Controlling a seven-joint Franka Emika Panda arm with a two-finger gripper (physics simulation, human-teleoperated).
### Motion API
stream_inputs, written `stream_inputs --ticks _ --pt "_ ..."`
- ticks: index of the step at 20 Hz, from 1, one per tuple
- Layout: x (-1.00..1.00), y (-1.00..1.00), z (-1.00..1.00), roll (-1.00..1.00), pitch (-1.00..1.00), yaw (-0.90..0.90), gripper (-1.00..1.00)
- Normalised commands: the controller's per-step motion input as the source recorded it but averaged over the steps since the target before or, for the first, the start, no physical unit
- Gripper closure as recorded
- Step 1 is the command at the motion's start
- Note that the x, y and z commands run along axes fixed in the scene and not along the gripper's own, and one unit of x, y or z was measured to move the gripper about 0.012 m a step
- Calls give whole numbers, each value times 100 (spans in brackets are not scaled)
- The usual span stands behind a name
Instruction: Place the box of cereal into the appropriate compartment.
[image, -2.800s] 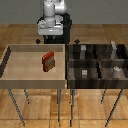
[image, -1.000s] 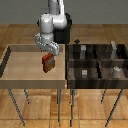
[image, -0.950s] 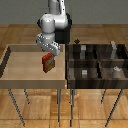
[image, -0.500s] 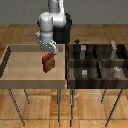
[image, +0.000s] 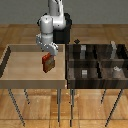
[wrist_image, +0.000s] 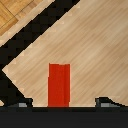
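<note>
The claw (image: 49, 51) hangs right over the box of cereal (image: 48, 63) with its jaws spread to either side of the box's red top edge in the wrist view, not visibly pressing on it, while the box stands upright on the floor of the light wooden bin (image: 10, 75) at the exterior view's left. If the jaws shut off-centre or too high on this thin, flat, smooth carton, I judge it could tip or slip free on the lift. It could also clip the dark compartmented bin (image: 95, 61), whose cells hold small grey blocks (image: 84, 73).
</note>
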Motion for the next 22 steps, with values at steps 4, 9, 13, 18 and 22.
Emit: stream_inputs --ticks 4,9,13,18,22 --pt "0 0 -100 0 0 0 -100" --pt "0 0 -20 0 0 0 100" --pt "0 0 50 0 0 0 100" --pt "0 0 100 0 0 0 100" --pt "0 0 100 0 0 0 100"
